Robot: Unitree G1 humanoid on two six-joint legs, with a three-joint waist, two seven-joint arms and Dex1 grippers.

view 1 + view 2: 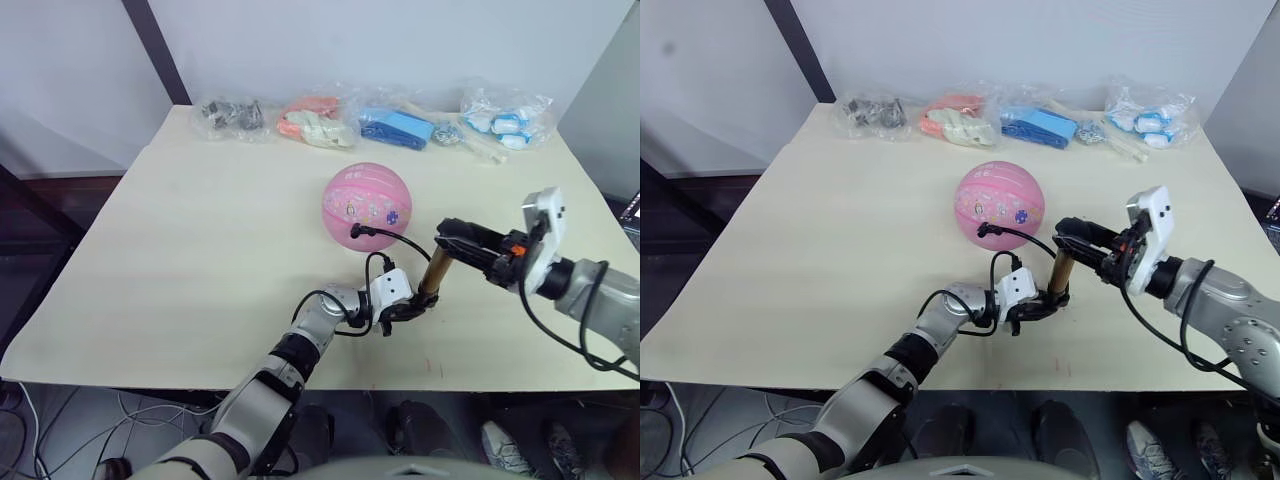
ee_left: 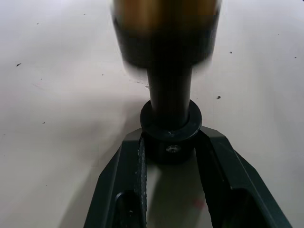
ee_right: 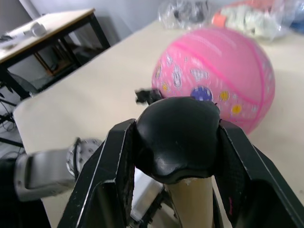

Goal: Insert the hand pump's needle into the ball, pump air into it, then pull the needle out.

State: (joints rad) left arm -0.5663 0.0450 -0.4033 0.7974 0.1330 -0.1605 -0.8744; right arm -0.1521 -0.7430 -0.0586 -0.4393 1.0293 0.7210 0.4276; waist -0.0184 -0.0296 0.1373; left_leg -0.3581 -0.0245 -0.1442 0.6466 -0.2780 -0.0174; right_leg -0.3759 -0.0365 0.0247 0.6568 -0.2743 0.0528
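Note:
The pink ball (image 1: 367, 203), round with small cartoon prints, rests at the table's middle. The hand pump (image 1: 434, 272) stands nearly upright in front of it, a brass cylinder with black caps. My left gripper (image 2: 170, 142) is shut on the pump's black bottom collar (image 2: 170, 128), low by the table. My right gripper (image 3: 178, 137) is shut on the black handle (image 3: 178, 128), which sits right on top of the cylinder. The thin black hose (image 1: 400, 243) loops from the pump to a small black fitting (image 1: 357, 231) pressed against the ball's near side. The needle itself is too small to make out.
Several clear bags line the table's far edge: dark parts (image 1: 232, 115), orange-white items (image 1: 318, 120), blue items (image 1: 400, 128) and blue-white items (image 1: 505, 118). Bare table (image 1: 200, 250) spreads to the left. A person's shoes (image 1: 500, 445) show below the near edge.

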